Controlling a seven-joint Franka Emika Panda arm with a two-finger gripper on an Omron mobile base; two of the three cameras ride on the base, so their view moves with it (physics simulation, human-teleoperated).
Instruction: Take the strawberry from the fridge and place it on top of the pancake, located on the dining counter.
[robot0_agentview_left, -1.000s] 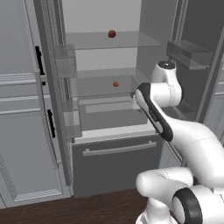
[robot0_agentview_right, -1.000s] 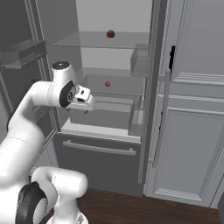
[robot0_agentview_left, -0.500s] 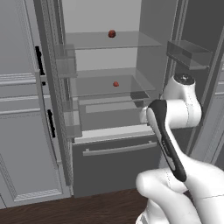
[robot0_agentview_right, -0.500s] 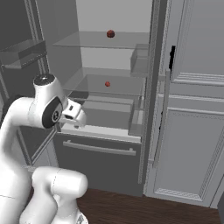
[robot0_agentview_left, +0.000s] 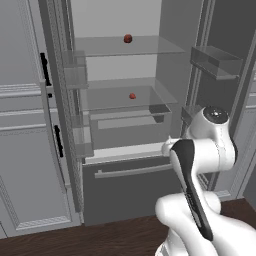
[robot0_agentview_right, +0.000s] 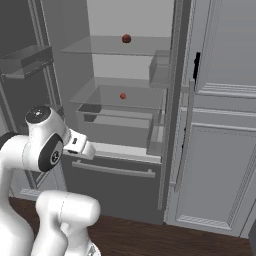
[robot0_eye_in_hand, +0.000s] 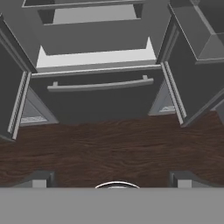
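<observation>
1. The fridge (robot0_agentview_left: 125, 130) stands with both doors swung wide, so its shelves are exposed for a reach inside.
2. Two small red round items sit on the glass shelves: one on the upper shelf (robot0_agentview_left: 128, 38), one on the shelf below (robot0_agentview_left: 132, 96). Which is the strawberry cannot be told — both are too small.
3. The gripper (robot0_eye_in_hand: 111, 177) hangs low in front of the fridge, aimed down at its drawer (robot0_eye_in_hand: 98, 98) and the dark wood-grain floor (robot0_eye_in_hand: 109, 151); fingers apart, holding nothing.
4. The shelves are clear, flat, thin-edged; the drawer front is matt dark grey with a pale bar handle.

One fridge (robot0_agentview_left: 125, 190), two glass shelves (robot0_agentview_left: 150, 47), two small red fruits (robot0_agentview_left: 128, 38), one drawer (robot0_agentview_left: 130, 192).
</observation>
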